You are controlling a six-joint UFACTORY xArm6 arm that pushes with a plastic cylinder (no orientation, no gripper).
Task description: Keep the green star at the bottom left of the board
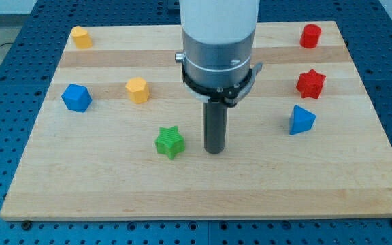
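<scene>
Camera view shows the green star (169, 142) low on the surface (264, 184), left of centre, with my tip (214, 151) just beside its right. No gripper here. It looks light, rigid, slide-prone; push its right-hand, upper face.

My tip (215, 151) rests just right of the green star (170, 142) on the board (101, 190).

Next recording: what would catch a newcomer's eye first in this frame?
The big grey-and-white arm dominates the view's top centre, its dark rod ending at my tip, just to the view's right of the green star and apart from it. Red blocks sit at the view's right, yellow and blue ones at its left.
</scene>
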